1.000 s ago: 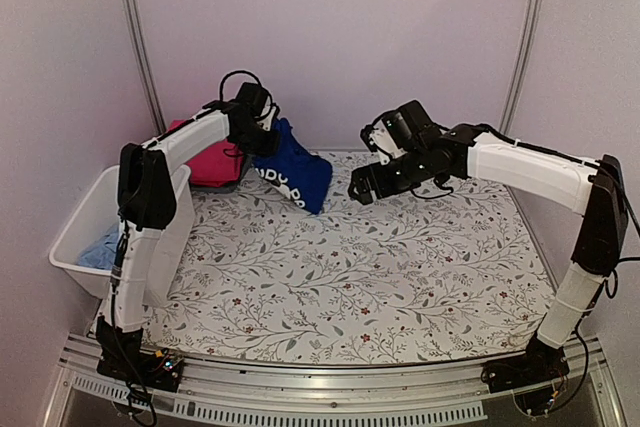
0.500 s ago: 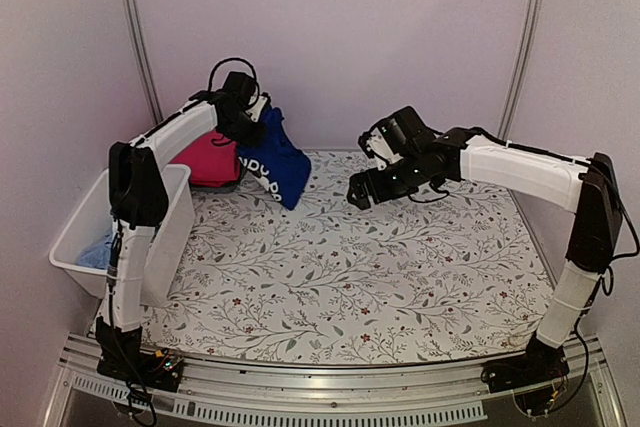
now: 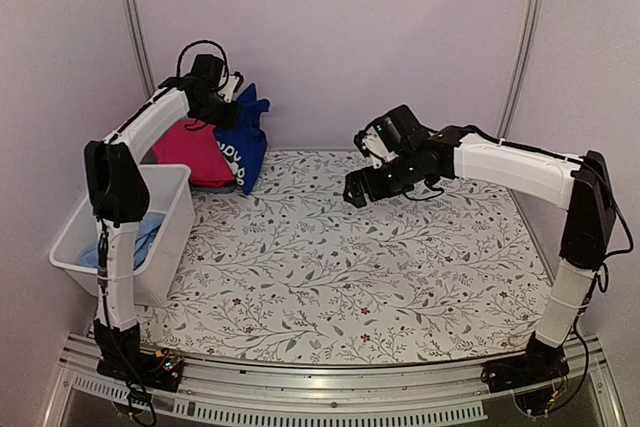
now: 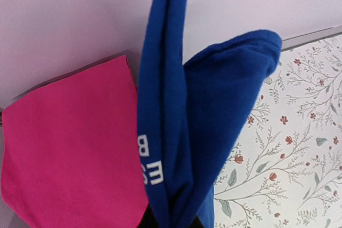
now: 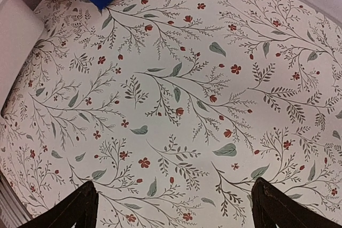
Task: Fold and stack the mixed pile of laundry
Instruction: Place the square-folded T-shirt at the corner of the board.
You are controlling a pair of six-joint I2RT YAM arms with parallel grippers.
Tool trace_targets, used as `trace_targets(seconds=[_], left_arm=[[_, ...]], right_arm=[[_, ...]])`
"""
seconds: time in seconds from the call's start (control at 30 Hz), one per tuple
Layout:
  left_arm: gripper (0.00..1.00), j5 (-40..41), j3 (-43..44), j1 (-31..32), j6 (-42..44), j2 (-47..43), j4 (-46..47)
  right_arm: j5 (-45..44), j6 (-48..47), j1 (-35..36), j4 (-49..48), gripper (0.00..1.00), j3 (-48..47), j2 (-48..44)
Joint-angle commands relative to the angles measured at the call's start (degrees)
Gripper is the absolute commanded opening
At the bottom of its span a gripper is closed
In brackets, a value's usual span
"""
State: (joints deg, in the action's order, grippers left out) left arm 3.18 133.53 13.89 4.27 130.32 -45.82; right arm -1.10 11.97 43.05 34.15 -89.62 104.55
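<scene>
Floral tabletop [image 3: 350,277], blue printed garment [image 3: 243,139] aloft in clamped left jaws, right jaws wide apart.

In the left wrist view the blue cloth [image 4: 171,105] runs off the top and bottom edges. It covers the left gripper [image 4: 171,223] except for dark slivers of its fingers [image 4: 148,221] at bottom centre. Its white print [image 4: 149,161] shows only a few letters, with the rest lost in the fold. The pink cloth [image 4: 69,142] is cut by the left and bottom edges.

In the right wrist view the right gripper [image 5: 173,212] shows only two dark fingertips [image 5: 75,209], in the lower corners and cut by the bottom edge. The basket [image 5: 13,46] is cropped at the left.

From above, the pale cloth [image 3: 148,230] in the basket is mostly hidden by its wall and the left arm [image 3: 112,182].
</scene>
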Motion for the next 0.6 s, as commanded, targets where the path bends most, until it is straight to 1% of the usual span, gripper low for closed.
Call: trace_targets(seconds=[0.0, 0.1, 0.27, 0.43, 0.57], left_arm=[[0.0, -4.55, 0.0, -2.23, -0.83, -6.6, 1.46], [0.0, -8.77, -0.94, -3.33, -1.57, -8.76, 2.34], [0.0, -11.78, -1.7, -5.42, -3.23, -10.17, 2.49], [0.0, -13.41, -1.74, -8.27, -3.33, -8.42, 2.35], [0.0, -16.11, -2.19, -10.68, -2.84, -5.2, 1.53]], right_arm=[[0.4, -0.21, 0.0, -0.31, 0.99, -1.61, 1.75], [0.4, -0.1, 0.05, -0.31, 0.99, -1.52, 1.87], [0.51, 0.24, 0.02, -0.36, 0.99, -1.52, 2.06], [0.49, 0.42, 0.02, -0.34, 0.99, -1.62, 2.48], [0.5, 0.51, 0.02, -0.25, 0.99, -1.61, 2.63]])
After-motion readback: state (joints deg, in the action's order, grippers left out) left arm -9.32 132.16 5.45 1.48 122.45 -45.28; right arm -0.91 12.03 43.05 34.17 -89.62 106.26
